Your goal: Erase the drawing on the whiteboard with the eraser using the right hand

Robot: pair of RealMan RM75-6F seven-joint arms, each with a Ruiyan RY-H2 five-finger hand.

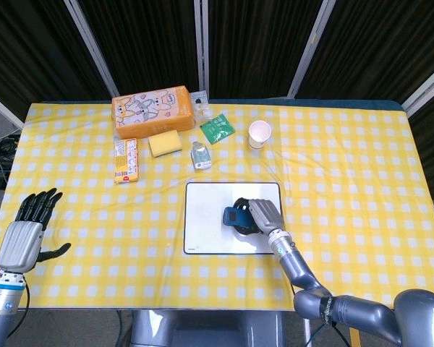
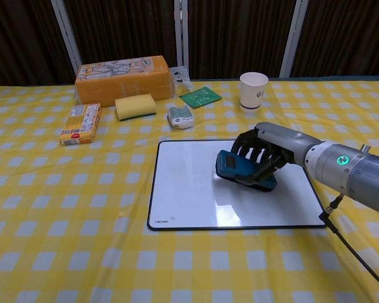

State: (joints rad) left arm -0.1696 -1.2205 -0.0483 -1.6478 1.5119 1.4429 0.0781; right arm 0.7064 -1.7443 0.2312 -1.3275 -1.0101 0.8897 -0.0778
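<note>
The whiteboard (image 1: 206, 224) (image 2: 189, 196) lies flat at the table's middle, its white face showing no marks that I can make out. My right hand (image 1: 265, 214) (image 2: 265, 154) grips the blue eraser (image 1: 236, 217) (image 2: 235, 166) and presses it on the board's right half. Far off at the table's near left corner, my left hand (image 1: 25, 235) hovers with its fingers spread and nothing in it; the chest view does not show it.
Behind the board stand an orange box (image 1: 153, 110) (image 2: 123, 77), a yellow sponge (image 1: 165, 143) (image 2: 135, 105), a small snack box (image 1: 126, 160) (image 2: 80, 123), a small wrapped pack (image 1: 201, 154) (image 2: 180, 116), a green packet (image 1: 217, 129) (image 2: 200, 96) and a paper cup (image 1: 260, 134) (image 2: 253, 89).
</note>
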